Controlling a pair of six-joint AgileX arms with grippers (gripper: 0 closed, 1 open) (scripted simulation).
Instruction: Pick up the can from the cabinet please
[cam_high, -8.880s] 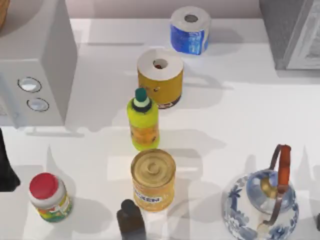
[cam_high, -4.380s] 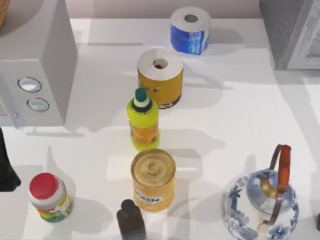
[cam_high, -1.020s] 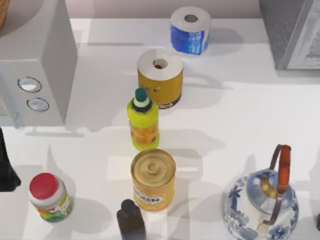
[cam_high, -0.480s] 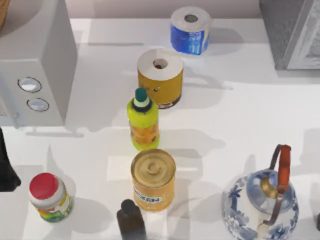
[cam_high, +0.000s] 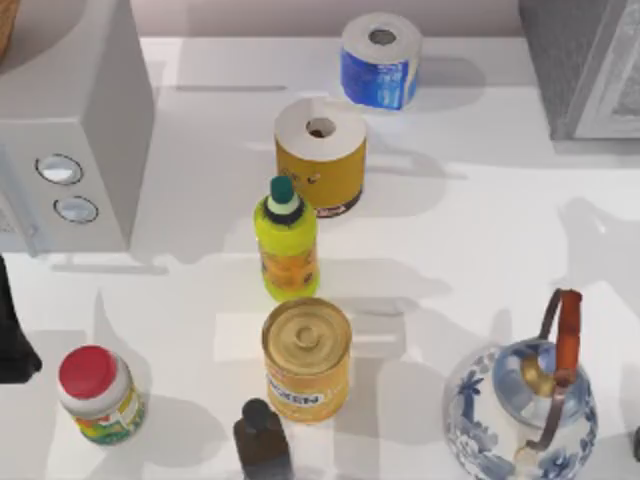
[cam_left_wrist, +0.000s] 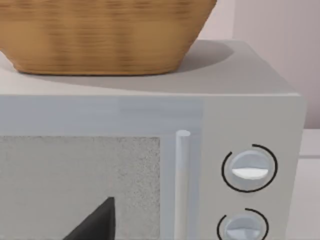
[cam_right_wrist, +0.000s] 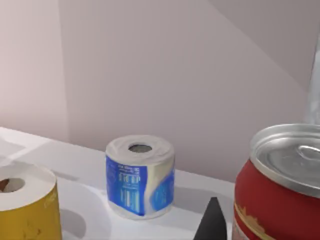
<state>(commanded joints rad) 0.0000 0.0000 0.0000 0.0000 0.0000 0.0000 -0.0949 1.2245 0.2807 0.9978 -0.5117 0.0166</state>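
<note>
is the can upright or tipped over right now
Upright: in the right wrist view the can shows its silvery top facing up, red side vertical below it.

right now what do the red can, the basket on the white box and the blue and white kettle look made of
The small red can with a silvery top looks like painted metal: its lid is bright with a pressed rim. The tan basket looks like woven wicker, given its fine ribbed weave. The blue and white patterned kettle looks like glazed ceramic, with a glossy painted body; its brass-coloured lid knob may be metal.

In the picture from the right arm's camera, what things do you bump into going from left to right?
Yellow paper roll → blue-wrapped toilet paper roll → dark fingertip → red can.
</note>
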